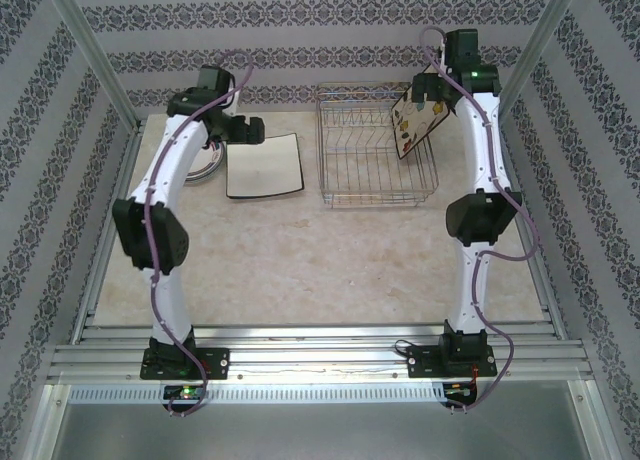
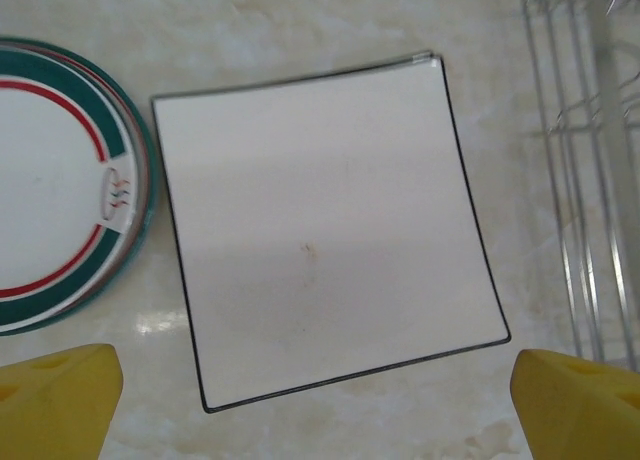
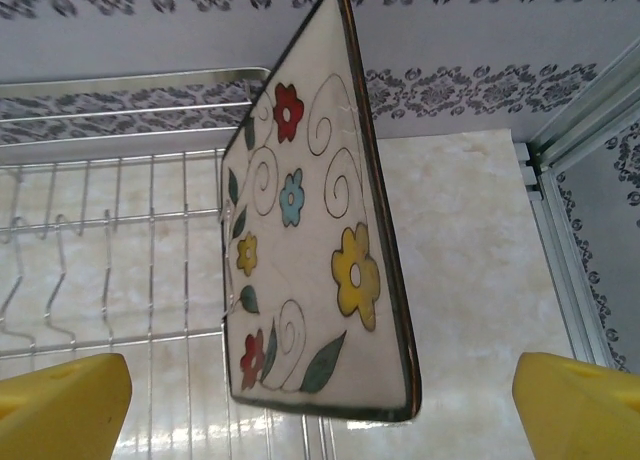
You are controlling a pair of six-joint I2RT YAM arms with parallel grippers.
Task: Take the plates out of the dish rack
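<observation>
Tabletop (image 1: 330,260) of beige marble look, patterned striped wallpaper (image 1: 300,50) on three sides, aluminium rails (image 1: 320,355) along the 6 o'clock edge where both arm bases are bolted. Dish rack (image 1: 360,175) sits at roughly 12 to 1 o'clock on the table; a flowered square plate (image 1: 420,120) stands tilted on edge at the rack's 3 o'clock end. A plain cream square plate (image 1: 264,166) with dark rim lies flat at 11 o'clock, just beside the rack. Stacked round plates (image 1: 207,165) with teal and red rims lie at its 9 o'clock side, partly under the left arm. Left arm arcs up from its base, elbow at 9 o'clock. Left gripper (image 1: 245,132) points down over the plain plate, jaws spread wide, yellow fingers (image 2: 60,400) holding nothing. Right arm arcs up likewise, elbow at 3 o'clock. Right gripper (image 1: 432,85) hangs by the flowered plate's top, jaws wide apart, fingers (image 3: 60,405) clear of the plate.
</observation>
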